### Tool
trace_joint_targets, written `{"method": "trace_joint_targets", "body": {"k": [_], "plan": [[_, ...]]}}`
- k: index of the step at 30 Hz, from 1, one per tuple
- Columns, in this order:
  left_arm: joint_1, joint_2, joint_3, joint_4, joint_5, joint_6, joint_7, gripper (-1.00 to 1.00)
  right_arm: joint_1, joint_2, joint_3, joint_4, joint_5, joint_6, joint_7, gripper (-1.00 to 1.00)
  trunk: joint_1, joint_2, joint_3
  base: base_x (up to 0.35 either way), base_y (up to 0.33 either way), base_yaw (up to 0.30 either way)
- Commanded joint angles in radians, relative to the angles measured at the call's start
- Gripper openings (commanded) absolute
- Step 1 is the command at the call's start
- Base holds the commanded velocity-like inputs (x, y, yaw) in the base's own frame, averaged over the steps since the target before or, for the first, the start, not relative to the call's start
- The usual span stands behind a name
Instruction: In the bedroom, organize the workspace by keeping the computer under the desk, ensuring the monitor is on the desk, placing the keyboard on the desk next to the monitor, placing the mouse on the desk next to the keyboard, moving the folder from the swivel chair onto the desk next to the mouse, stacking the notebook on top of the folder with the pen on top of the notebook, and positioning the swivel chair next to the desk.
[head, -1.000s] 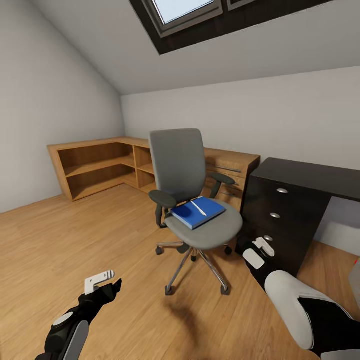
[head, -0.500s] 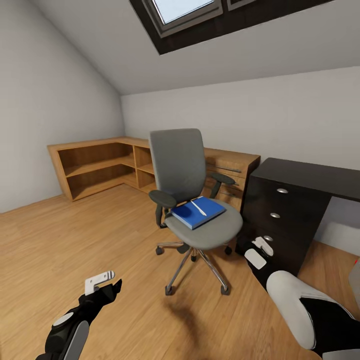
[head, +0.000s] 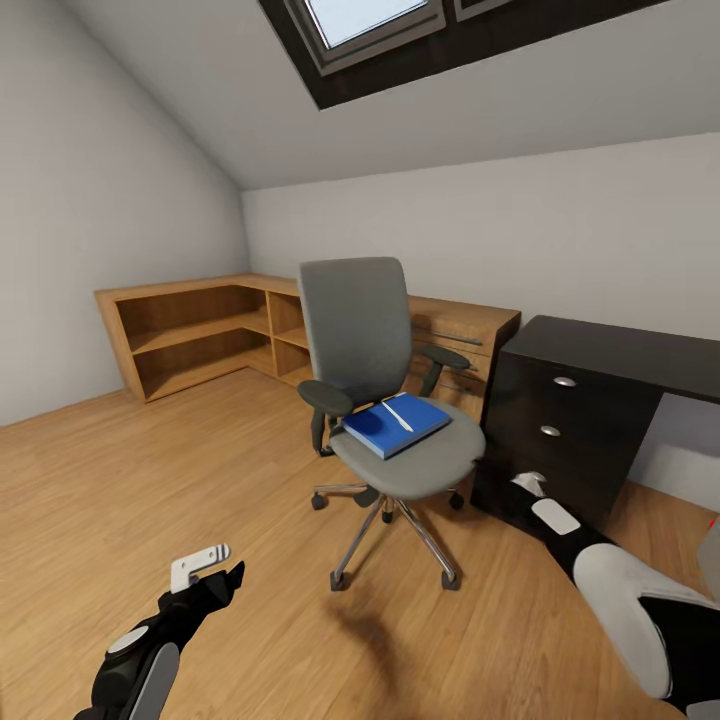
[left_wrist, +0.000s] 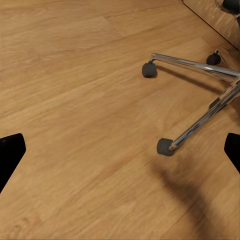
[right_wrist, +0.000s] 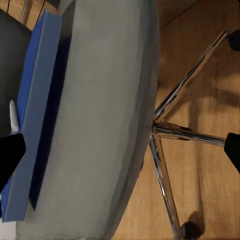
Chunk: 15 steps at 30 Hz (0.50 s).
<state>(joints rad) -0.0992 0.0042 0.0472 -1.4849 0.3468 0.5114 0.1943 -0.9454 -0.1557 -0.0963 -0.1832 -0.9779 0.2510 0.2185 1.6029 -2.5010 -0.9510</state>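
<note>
The swivel chair (head: 385, 400) stands in the middle of the wooden floor (head: 150, 480), with open floor to its left and front where the left gripper (head: 205, 565) hangs low, its jaws apart over bare boards. On the chair's right the gap to the black desk (head: 590, 420) is narrow, and the right gripper (head: 535, 495) sits in it, close to the drawer fronts. The black armrests (head: 325, 398) flank the seat on both sides, the backrest closes off the rear, and the chrome legs (right_wrist: 170, 135) spread across the floor under the seat.
</note>
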Motion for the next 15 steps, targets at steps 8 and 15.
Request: {"method": "trace_joint_targets", "body": {"k": [8, 15], "plan": [[0.000, 0.000, -0.001, 0.000, 0.009, 0.004, 0.008, 1.00, 0.002, -0.032, -0.008, 0.006, -0.103, 0.079, 0.065, 1.00, 0.000, 0.000, -0.001, 0.000, 0.000, 0.000], [0.000, 0.000, -0.001, 0.000, 0.009, 0.004, 0.008, 1.00, 0.002, -0.033, -0.008, 0.007, -0.109, 0.080, 0.067, 1.00, 0.000, 0.000, -0.001, 0.000, 0.000, 0.000]]}}
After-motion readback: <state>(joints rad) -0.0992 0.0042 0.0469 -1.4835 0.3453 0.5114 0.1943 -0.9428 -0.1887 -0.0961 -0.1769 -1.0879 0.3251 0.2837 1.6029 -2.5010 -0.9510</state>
